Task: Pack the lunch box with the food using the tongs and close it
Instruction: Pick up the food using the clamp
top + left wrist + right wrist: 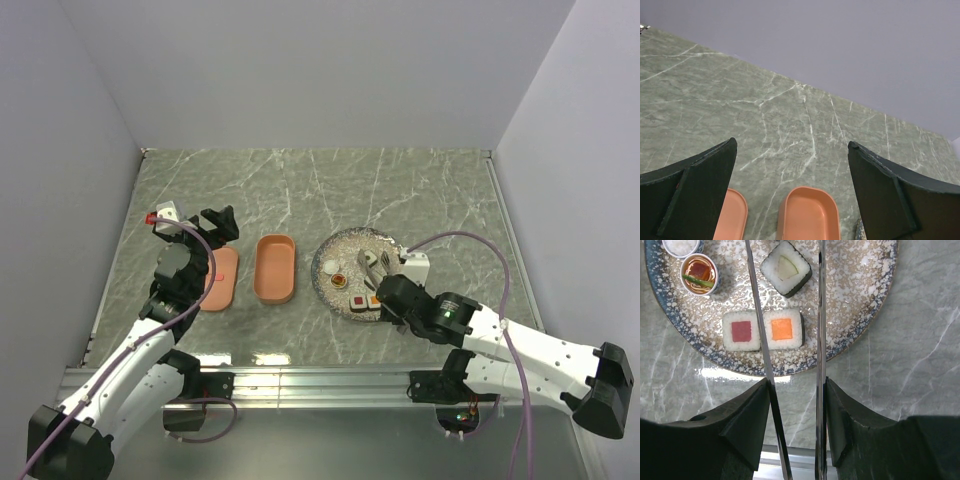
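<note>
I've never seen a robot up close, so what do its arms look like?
The left arm and right arm: white shells, black joints, a thin purple cable looping along each. The left hand and right hand: two chunky black wedge fingers.

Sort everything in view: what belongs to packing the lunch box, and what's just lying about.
For the job: lunch box, lid, tongs, sushi pieces, small cups of food.
Just there: speckled plate, which only carries the food; marble table.

Left jaws wide apart, right jaws gripping
</note>
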`<state>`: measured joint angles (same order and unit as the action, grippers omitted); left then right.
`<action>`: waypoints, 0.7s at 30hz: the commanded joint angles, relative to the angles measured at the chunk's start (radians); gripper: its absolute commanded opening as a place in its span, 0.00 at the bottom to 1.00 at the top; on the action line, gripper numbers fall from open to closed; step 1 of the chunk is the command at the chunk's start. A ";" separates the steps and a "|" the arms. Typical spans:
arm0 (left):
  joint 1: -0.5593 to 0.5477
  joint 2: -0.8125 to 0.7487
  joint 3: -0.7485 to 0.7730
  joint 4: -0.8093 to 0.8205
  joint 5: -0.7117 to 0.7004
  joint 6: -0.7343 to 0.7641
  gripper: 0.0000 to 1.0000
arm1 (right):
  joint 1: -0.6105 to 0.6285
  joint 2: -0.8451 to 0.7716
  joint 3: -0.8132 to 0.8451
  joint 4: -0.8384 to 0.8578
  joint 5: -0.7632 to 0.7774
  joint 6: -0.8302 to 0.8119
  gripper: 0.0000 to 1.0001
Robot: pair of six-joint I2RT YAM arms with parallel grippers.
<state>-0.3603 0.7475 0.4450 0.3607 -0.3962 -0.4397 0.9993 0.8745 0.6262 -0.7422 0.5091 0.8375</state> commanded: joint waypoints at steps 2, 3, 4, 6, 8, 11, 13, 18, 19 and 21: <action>0.004 -0.011 0.004 0.035 0.014 -0.005 0.99 | 0.016 0.000 0.020 0.018 0.035 0.015 0.53; 0.003 -0.011 0.004 0.035 0.016 -0.004 0.99 | 0.018 0.006 0.021 0.020 0.032 0.011 0.53; 0.004 -0.010 0.004 0.035 0.016 -0.005 0.99 | 0.018 0.011 0.023 0.023 0.031 0.009 0.52; 0.004 -0.014 0.004 0.037 0.017 -0.005 0.99 | 0.019 0.029 0.027 0.029 0.029 0.003 0.52; 0.004 -0.017 0.003 0.035 0.017 -0.005 1.00 | 0.021 0.052 0.035 0.035 0.028 -0.001 0.52; 0.004 -0.022 0.001 0.037 0.019 -0.007 0.99 | 0.022 0.073 0.044 0.032 0.037 -0.005 0.52; 0.004 -0.025 0.000 0.035 0.020 -0.007 0.99 | 0.022 0.080 0.050 0.030 0.045 -0.006 0.52; 0.004 -0.028 0.000 0.035 0.020 -0.007 0.99 | 0.022 0.098 0.063 0.046 0.054 -0.028 0.48; 0.004 -0.028 0.000 0.035 0.020 -0.005 0.99 | 0.022 0.098 0.066 0.052 0.055 -0.031 0.47; 0.004 -0.027 0.000 0.032 0.020 -0.005 0.99 | 0.022 0.109 0.073 0.058 0.057 -0.041 0.46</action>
<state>-0.3603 0.7345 0.4450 0.3607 -0.3893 -0.4397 1.0130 0.9737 0.6453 -0.7189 0.5159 0.8089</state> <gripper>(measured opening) 0.994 0.485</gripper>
